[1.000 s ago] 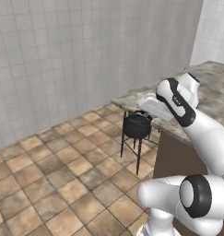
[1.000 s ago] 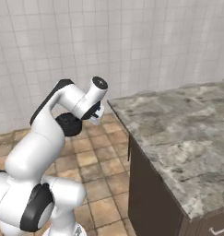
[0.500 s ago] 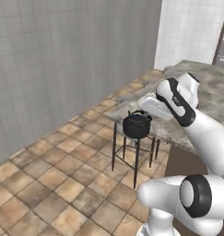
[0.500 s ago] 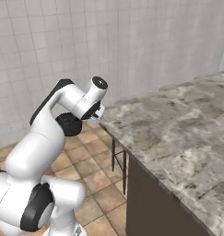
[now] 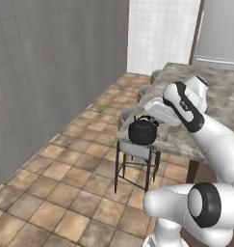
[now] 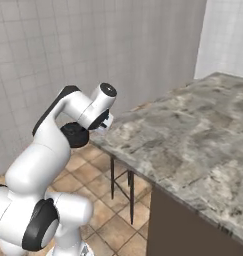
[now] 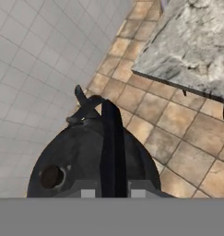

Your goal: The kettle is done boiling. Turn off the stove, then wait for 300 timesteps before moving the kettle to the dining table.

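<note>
Arm: raised from base, elbow bent, forearm angled down beside the table [image 5: 219, 96] edge.
Gripper [image 7: 112, 193]: pointing down, off the table corner.
Jaws: closed on the kettle [image 5: 142, 131] handle, carrying it above floor.

Bare grey-veined marble dining table [image 6: 193, 135] above brown tiled floor [image 5: 56, 193]

No text, label, brand, number or sign can be read anywhere in these views; the small white marking on the arm's black band is too blurred to read.
</note>
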Controlling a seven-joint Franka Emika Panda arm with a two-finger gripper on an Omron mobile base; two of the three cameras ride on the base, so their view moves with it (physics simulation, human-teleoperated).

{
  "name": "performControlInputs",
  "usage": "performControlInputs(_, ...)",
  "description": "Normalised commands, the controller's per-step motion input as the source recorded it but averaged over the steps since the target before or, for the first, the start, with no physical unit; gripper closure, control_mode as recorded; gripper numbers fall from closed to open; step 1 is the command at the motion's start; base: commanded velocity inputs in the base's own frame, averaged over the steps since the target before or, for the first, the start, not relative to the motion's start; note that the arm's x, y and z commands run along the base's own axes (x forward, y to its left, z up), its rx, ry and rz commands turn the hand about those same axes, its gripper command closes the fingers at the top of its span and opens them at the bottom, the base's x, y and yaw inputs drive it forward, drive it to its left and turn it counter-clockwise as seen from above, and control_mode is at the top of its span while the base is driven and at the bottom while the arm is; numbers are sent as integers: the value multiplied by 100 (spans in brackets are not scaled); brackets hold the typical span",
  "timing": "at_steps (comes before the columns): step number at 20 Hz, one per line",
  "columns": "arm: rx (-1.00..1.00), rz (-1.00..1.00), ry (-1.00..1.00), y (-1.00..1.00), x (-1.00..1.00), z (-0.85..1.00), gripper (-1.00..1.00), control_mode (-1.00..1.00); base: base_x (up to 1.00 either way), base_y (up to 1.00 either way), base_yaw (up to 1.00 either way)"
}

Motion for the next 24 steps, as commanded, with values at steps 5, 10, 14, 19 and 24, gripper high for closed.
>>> performControlInputs(5,0,0,0,0,0,0,100,100,47,57,-43)
performControlInputs(10,0,0,0,0,0,0,100,100,45,52,-44)
performControlInputs(14,0,0,0,0,0,0,100,100,43,49,-44)
performControlInputs(19,0,0,0,0,0,0,100,100,41,45,-45)
performControlInputs(24,0,0,0,0,0,0,100,100,41,42,-45)
